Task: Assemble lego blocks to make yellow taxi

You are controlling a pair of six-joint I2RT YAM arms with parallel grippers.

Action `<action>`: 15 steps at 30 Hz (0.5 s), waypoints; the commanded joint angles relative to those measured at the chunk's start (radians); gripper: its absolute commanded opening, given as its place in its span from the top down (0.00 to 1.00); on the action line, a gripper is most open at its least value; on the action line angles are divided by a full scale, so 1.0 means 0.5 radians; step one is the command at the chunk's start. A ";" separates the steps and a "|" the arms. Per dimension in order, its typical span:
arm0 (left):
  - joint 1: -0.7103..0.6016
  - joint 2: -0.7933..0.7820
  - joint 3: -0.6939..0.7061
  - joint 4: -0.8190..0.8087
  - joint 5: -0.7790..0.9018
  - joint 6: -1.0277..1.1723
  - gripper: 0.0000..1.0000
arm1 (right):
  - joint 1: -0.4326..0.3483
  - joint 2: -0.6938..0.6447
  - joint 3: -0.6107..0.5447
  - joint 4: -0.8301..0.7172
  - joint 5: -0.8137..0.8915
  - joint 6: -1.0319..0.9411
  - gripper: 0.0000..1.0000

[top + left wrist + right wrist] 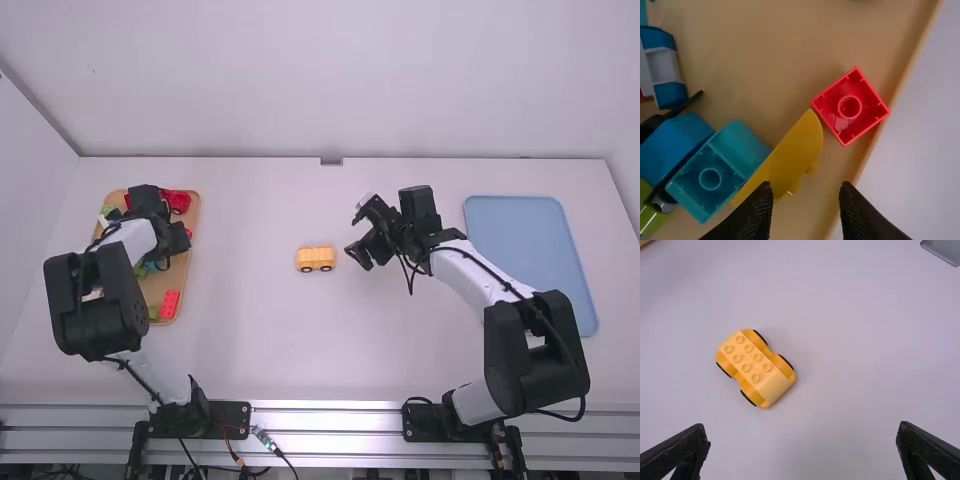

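Over at the worktop's point(270, 350) left side, the left end effector point(806, 186) was above the wooden tray point(160, 283), its fingers apart with nothing between the tips, and here was the one to watch: the yellow curved piece point(792, 150) lay in the tray right by those fingertips, nearer the finger on the teal block's point(715, 172) side. Its long axis slanted across the line from fingertip to fingertip, one end by the teal block, the other up against or just beside the red block point(850, 106), and it ran roughly along the tray's edge beyond. A pick there looked likely next, and it seemed to call for a turn of the wrist to square up to that slant, with the teal block liable to foul a finger. On to the middle, and the yellow wheeled base point(316, 258) sat on the worktop, long axis about parallel to the near edge. Just to its right came the right end effector point(801, 426), fingers wide apart, empty, clearly the nearer for the base; for the curved piece, it was the left arm's call all the way.
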 commanded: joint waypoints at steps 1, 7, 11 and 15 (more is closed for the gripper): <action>0.002 0.008 0.001 0.016 -0.025 0.032 0.59 | -0.005 -0.051 -0.014 -0.003 -0.002 0.001 0.01; 0.007 0.008 0.038 -0.017 -0.022 0.143 0.55 | -0.004 -0.051 -0.014 -0.009 -0.004 0.001 0.01; 0.014 0.008 0.087 -0.099 -0.047 0.305 0.56 | -0.005 -0.051 -0.014 -0.008 -0.003 0.001 0.01; 0.013 0.008 0.107 -0.101 -0.199 0.357 0.56 | -0.005 -0.051 -0.014 -0.008 -0.003 0.002 0.01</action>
